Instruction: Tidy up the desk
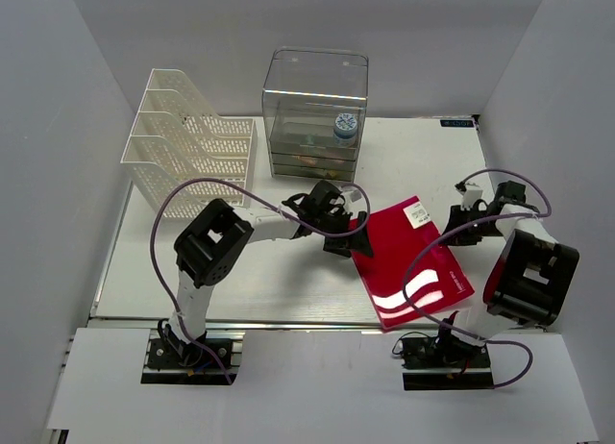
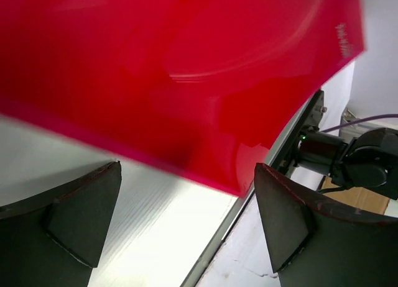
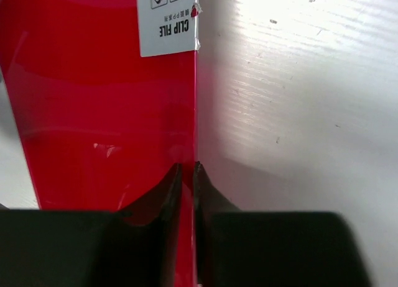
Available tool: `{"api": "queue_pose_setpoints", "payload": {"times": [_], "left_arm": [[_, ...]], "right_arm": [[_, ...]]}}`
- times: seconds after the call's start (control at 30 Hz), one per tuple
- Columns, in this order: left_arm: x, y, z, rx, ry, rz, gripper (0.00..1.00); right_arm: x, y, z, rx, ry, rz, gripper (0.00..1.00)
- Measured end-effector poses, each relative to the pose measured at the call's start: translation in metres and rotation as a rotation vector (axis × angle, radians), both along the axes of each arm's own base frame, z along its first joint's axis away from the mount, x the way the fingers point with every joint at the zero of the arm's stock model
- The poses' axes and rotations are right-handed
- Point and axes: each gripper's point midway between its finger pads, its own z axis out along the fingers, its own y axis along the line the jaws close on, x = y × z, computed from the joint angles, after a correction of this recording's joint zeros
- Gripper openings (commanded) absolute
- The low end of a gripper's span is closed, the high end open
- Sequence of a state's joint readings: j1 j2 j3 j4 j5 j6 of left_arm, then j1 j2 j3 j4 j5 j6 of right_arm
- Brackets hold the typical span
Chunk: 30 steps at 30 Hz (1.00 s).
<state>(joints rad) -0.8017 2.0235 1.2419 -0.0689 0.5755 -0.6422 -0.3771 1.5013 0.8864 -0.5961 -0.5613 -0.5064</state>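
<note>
Right wrist shows red folder (image 3: 106, 113) labelled "CLIP FILE".

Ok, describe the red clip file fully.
The glossy red plastic clip file is thin, with white wavy reflections toward its near end and a white label at a far corner. It lies askew on the flat white desk, reaching the front edge. The right gripper pinches its right edge; the left gripper, jaws open, faces its left edge.
</note>
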Motion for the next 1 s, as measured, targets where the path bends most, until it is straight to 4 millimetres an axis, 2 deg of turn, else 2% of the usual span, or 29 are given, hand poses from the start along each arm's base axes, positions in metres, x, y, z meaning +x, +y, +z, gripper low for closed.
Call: {"api": "queue_pose_setpoints", "payload": {"times": [0.03,0.07,0.13,0.23,0.3,0.47,0.7,1.0], "left_arm": [[-0.001,-0.003,0.0,-0.002,0.005,-0.007,0.98],[-0.001,-0.007,0.0,-0.005,0.008,-0.013,0.98],[-0.002,-0.012,0.0,-0.005,0.012,-0.022,0.98],[-0.002,-0.018,0.0,-0.008,0.016,-0.033,0.98],[-0.003,-0.02,0.0,-0.009,0.018,-0.04,0.98],[-0.004,-0.021,0.0,-0.011,0.02,-0.048,0.98],[-0.007,-0.025,-0.001,-0.028,0.038,-0.073,0.98],[-0.009,-0.039,0.0,-0.045,0.052,-0.107,0.98]], "right_arm": [[-0.001,0.0,-0.005,0.001,0.016,0.001,0.24],[-0.001,-0.001,-0.01,-0.002,0.034,0.003,0.38],[-0.003,-0.005,-0.022,-0.019,0.069,0.007,0.51],[-0.003,-0.01,-0.035,-0.035,0.109,0.016,0.6],[0.002,-0.015,-0.033,-0.063,0.1,0.02,0.63],[0.01,-0.025,-0.035,-0.105,0.098,0.039,0.64],[0.022,-0.023,-0.037,-0.057,0.114,0.097,0.58],[0.022,-0.022,-0.037,-0.048,0.178,0.247,0.56]]}}
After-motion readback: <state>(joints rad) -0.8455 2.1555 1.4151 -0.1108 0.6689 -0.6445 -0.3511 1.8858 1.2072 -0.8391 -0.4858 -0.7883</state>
